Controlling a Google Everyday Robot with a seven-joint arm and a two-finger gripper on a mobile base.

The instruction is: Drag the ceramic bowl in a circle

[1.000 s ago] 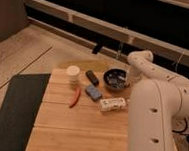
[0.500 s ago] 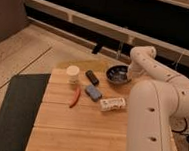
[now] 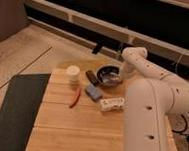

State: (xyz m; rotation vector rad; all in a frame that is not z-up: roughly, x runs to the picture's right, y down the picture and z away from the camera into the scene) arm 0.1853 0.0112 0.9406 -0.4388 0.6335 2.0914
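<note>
A pale wooden table [image 3: 72,130] fills the middle of the view, seen from above and a little to one side, standing on a speckled floor [image 3: 25,48]. Directions here treat the tabletop as a clock face, with 12 at its far edge. A bulky white robot arm [image 3: 152,113] rises from the 4 o'clock corner, covering much of the table's right side, then bends at a rounded elbow near 1 o'clock and reaches back down toward the table. A dark grey mat [image 3: 14,107] lies on the floor along the table's 9 o'clock side. The ceramic bowl [image 3: 108,74], round, shallow, dark and glossy, sits upright on the table near 1 o'clock, close to the far edge. The gripper [image 3: 120,75] is at the bowl's own 3 o'clock rim, low against it; the claw is closed, but whether it is clamped on the rim cannot be told. A white oblong packet [image 3: 111,105] lies toward 2 o'clock from the table's centre, just beside the arm's body. A blue rectangular block [image 3: 92,92] lies at the bowl's 7 o'clock, near it but apart. A small cream cylindrical jar [image 3: 73,74] stands upright at 11 o'clock, well apart from the bowl. A thin red curved object [image 3: 75,97] lies at the jar's 6 o'clock. A small dark flat object [image 3: 91,77] lies between the jar and the bowl.
</note>
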